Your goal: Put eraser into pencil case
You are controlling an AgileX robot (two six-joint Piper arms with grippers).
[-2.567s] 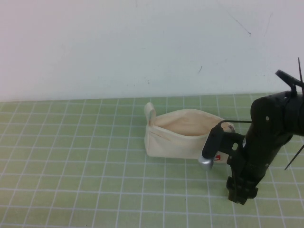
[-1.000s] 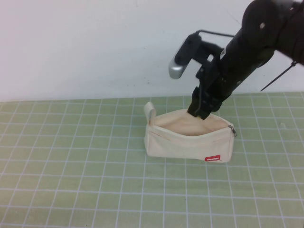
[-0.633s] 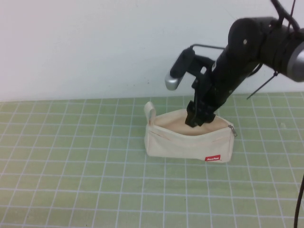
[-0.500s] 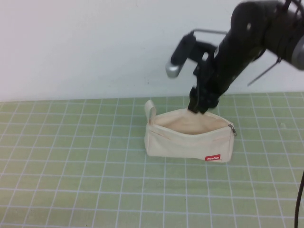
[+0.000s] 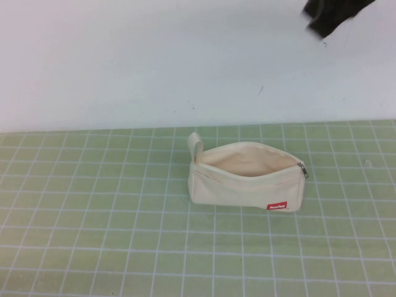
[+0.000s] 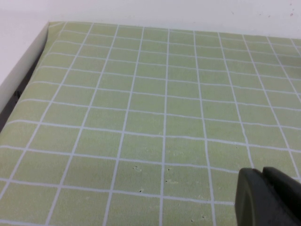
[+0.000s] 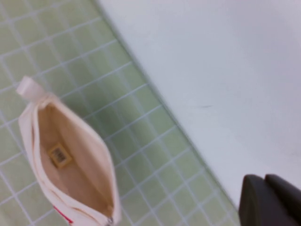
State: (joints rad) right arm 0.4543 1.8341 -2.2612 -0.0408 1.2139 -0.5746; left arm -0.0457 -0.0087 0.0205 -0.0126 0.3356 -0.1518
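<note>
The cream pencil case stands open on the green grid mat, with its red label facing front and its loop tab at the left end. In the right wrist view the eraser lies inside the open pencil case. My right gripper is shut and empty, raised high above and behind the case; only a dark part of it shows at the top right of the high view. My left gripper is shut and empty, low over bare mat, out of the high view.
The green grid mat covers the table up to a white back wall. The left wrist view shows the mat's edge and a white border.
My right gripper went from beside the case up over its mouth, dipped into the opening, then rose up and away to the top right. The eraser now lies inside the case.
</note>
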